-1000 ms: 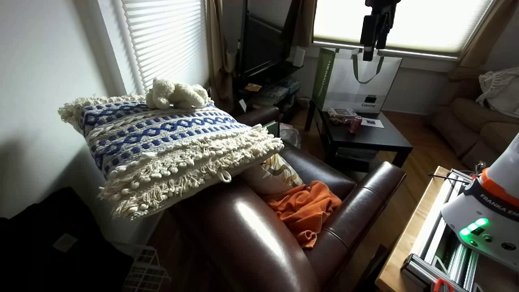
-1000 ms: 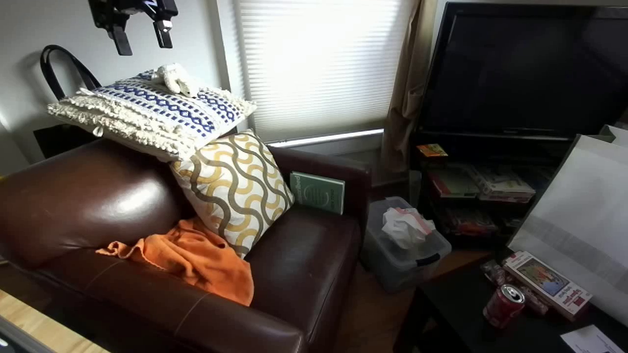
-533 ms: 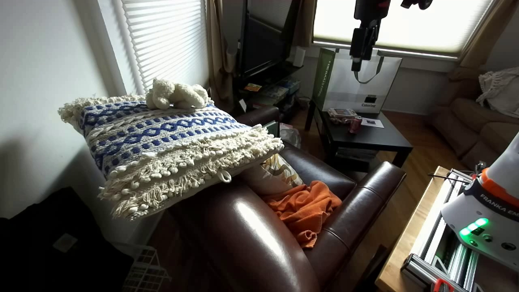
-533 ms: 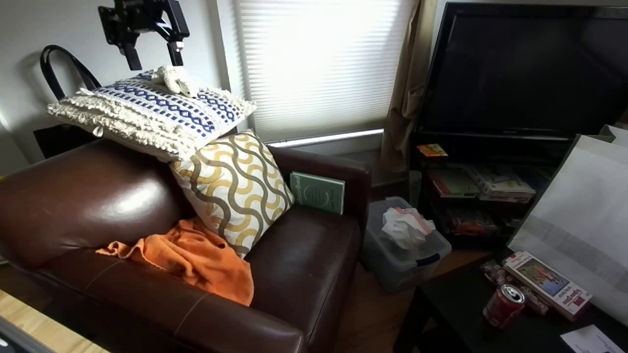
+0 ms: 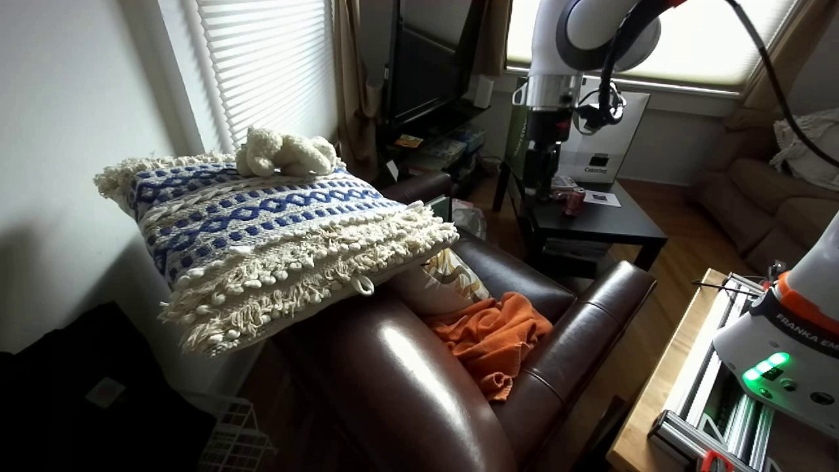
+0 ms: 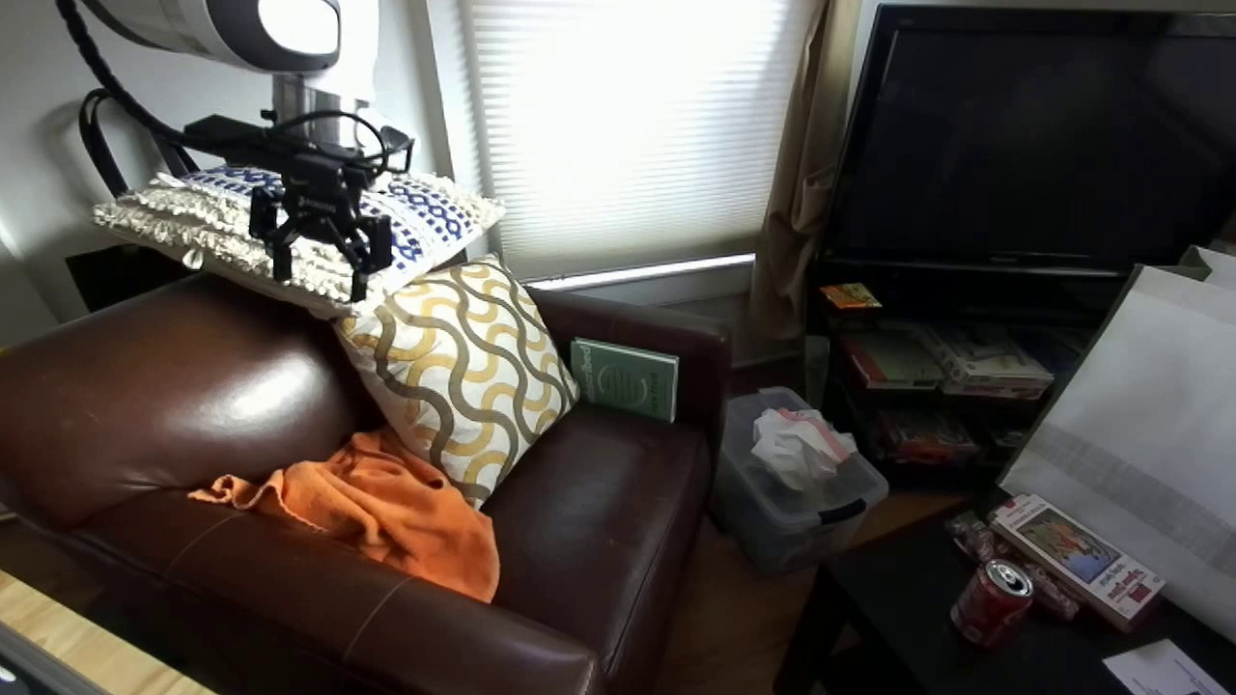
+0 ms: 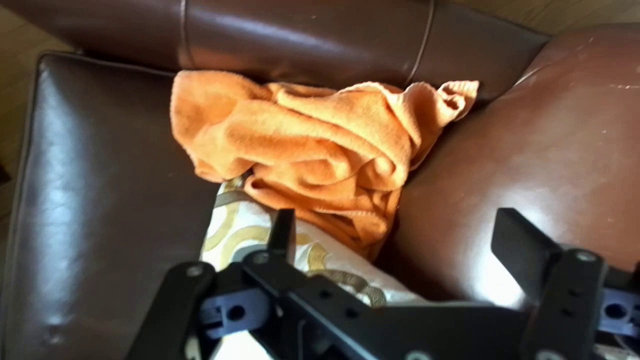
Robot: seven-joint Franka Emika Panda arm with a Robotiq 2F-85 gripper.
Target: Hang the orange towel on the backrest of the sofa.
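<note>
1. Orange towel (image 6: pixel 406 512), one. Bunched on the seat of the sofa (image 6: pixel 603 512), one, well outside the desk's (image 5: pixel 609 226) sofa-side edge; lies along the armrest (image 6: pixel 319 591), curled end near the backrest (image 6: pixel 164 376). Not yet hung.
2. Hand (image 6: pixel 321 281), one, above the sofa. Two fingers (image 7: pixel 522 252), spread wide, nothing between.
3. Risk: pinching cushion with towel. Likely cause: patterned cushion (image 6: pixel 463 376) meets the towel, and in the wrist view sits partly under the hand.
4. Risk: a shallow grip on one loose fold may slip; smooth leather could let a badly balanced drape slide off.
5. Cushions, two. The fringed cushion (image 5: pixel 282 223) covers one end of the backrest, carrying a plush toy (image 5: pixel 285 152), one. Draping too close might knock the toy down.
6. Desk, one. Can (image 6: pixel 990 613), one, in from the corner nearest the tub (image 6: pixel 772 541), one. Bag (image 6: pixel 1149 405), one, toward the edge away from the sofa.
</note>
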